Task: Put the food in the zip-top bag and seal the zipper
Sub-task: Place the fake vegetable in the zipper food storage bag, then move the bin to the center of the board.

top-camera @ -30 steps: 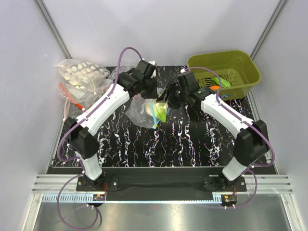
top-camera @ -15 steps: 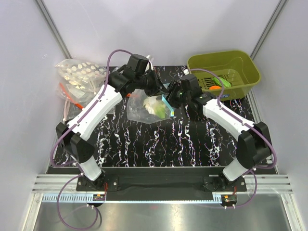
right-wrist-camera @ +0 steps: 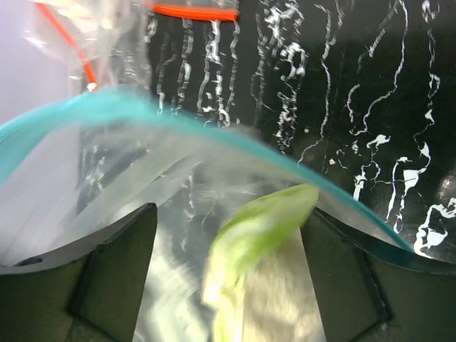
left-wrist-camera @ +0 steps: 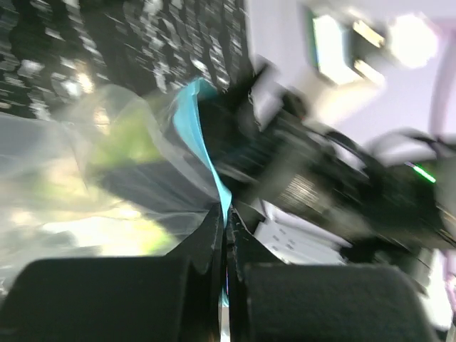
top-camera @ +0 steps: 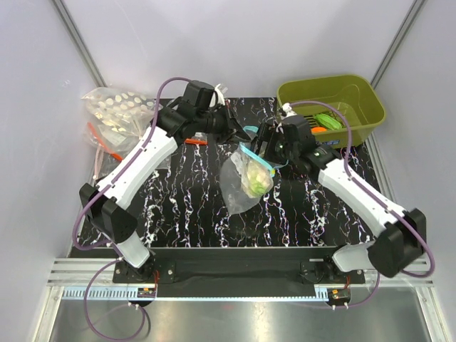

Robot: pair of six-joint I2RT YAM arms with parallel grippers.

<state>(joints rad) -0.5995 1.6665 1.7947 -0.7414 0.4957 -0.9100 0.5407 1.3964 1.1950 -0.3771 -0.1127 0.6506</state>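
The left tool (top-camera: 241, 132) and right tool (top-camera: 269, 152) meet above the middle of the black, white-veined tabletop (top-camera: 185, 206). The clear plastic bag with a teal-blue zipper strip (top-camera: 246, 184) hangs between them and blocks the centre. Open tabletop lies nearer the bases. An olive-green plastic bin (top-camera: 367, 100) fills the far right corner, and crumpled clear bags (top-camera: 117, 110) crowd the far left.

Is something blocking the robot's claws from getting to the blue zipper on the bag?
Nothing visible does. The left gripper is pinching the zipper, and the right gripper, fingers apart, straddles the zip-top bag right by it.
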